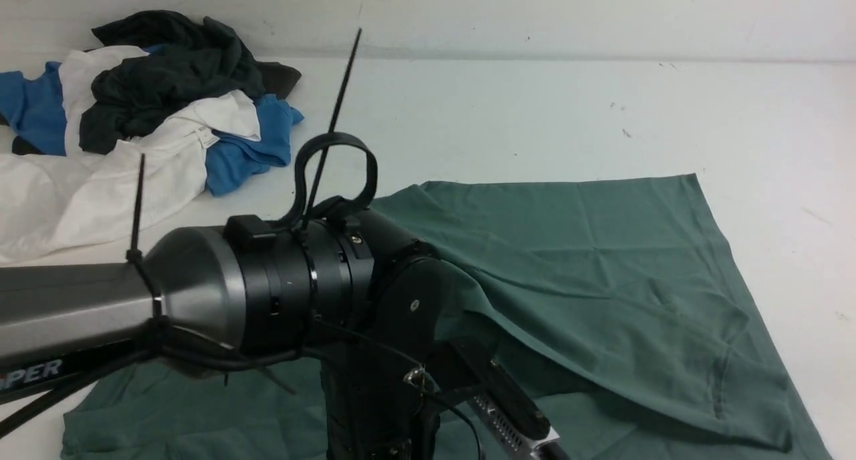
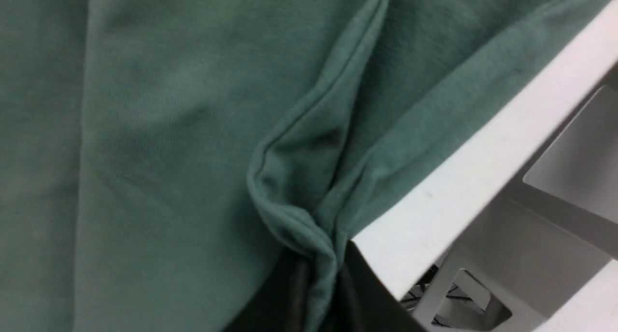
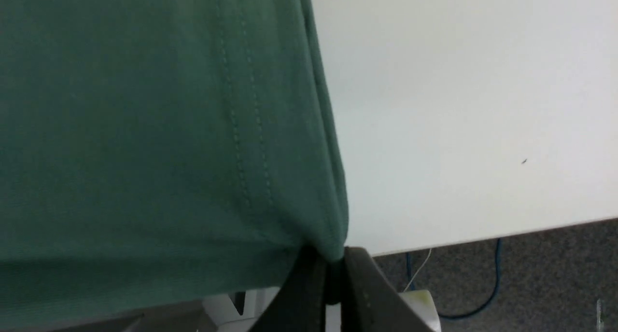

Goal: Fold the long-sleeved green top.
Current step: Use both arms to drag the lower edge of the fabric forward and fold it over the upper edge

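The green long-sleeved top lies spread over the middle and right of the white table, with a raised fold running diagonally across it. My left arm fills the near left of the front view and hides the cloth under it. In the left wrist view my left gripper is shut on a bunched seam of the green top beside the table's edge. In the right wrist view my right gripper is shut on a hemmed corner of the green top at the table's near edge. The right gripper is out of the front view.
A heap of blue, white and dark grey garments sits at the back left. The table is bare white behind and to the right of the top. Beyond the table's edge is grey floor with a blue cable.
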